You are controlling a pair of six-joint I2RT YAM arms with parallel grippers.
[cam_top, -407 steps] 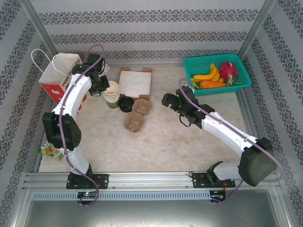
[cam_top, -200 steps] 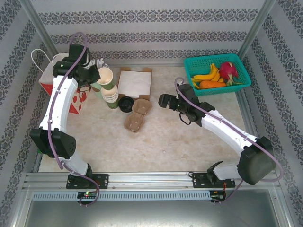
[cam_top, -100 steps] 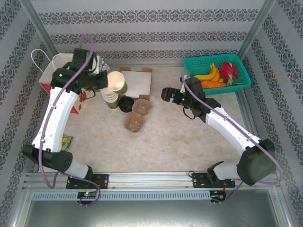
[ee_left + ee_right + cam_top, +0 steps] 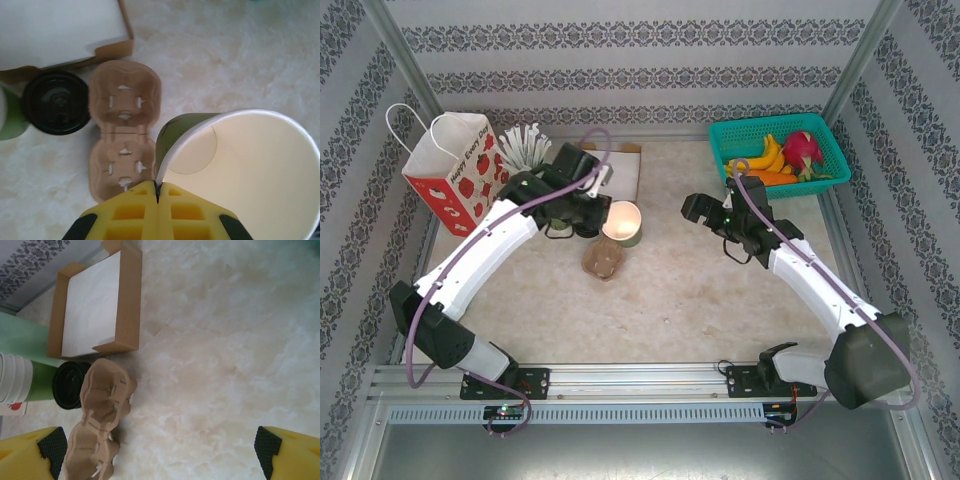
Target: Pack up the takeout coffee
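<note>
- Pinching the rim of a lidless open cup [image 4: 240, 175], the left gripper [image 4: 157, 194] has its yellow fingers pressed together on the cup wall, one inside and one outside
- From overhead, that open cup sits mouth up over the far end of the cardboard carrier [image 4: 124, 130]
- The black lid lies on the table [image 4: 670, 290] in its far half, left of the middle
- It is just beside the carrier's far pocket and close to the near edge of a flat box [image 4: 55, 30]
- In the left wrist view it lies up and left of the closed fingers, across the carrier from the held cup, and the gripper is not touching it
- The right gripper [image 4: 696, 209] hangs over the table right of the middle, jaws wide with nothing between them
- The black lid lies well to its left, beyond the carrier
- The black lid lies flat on the table, facing up as a full circle
- A stack of cups [image 4: 15, 377] stands just beside it, towards the left edge
</note>
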